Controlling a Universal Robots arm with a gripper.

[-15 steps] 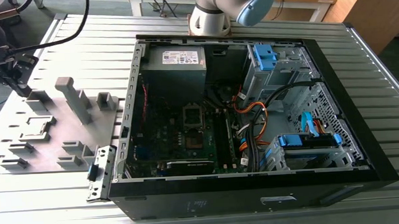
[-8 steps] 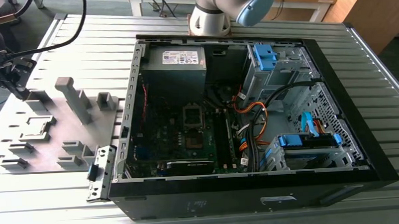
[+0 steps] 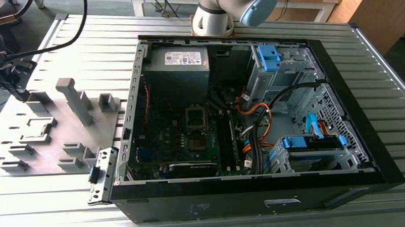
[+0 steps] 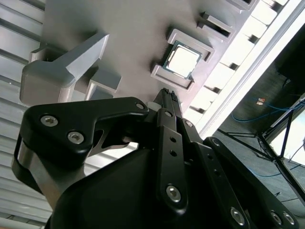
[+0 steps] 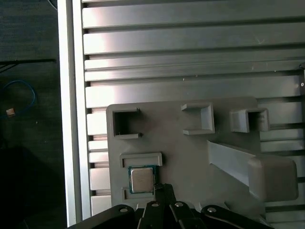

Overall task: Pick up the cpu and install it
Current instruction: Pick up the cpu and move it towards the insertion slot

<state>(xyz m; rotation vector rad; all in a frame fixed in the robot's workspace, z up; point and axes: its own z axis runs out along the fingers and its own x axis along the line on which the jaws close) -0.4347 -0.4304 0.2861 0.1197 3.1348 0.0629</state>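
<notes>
We note even, diffuse overhead light in the exterior view. The ribbed surface (image 3: 50, 199) reads bright and the computer case (image 3: 259, 195) interior dim. Tray (image 3: 55, 149) blocks throw soft shadows. In the second wrist view the cpu (image 4: 183, 61) glares near white and the end effector (image 4: 167, 95) looms dark.

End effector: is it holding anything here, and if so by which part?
Nothing is held. The cpu lies flat in its seat on the grey tray, with the end effector poised close beside one edge.
</notes>
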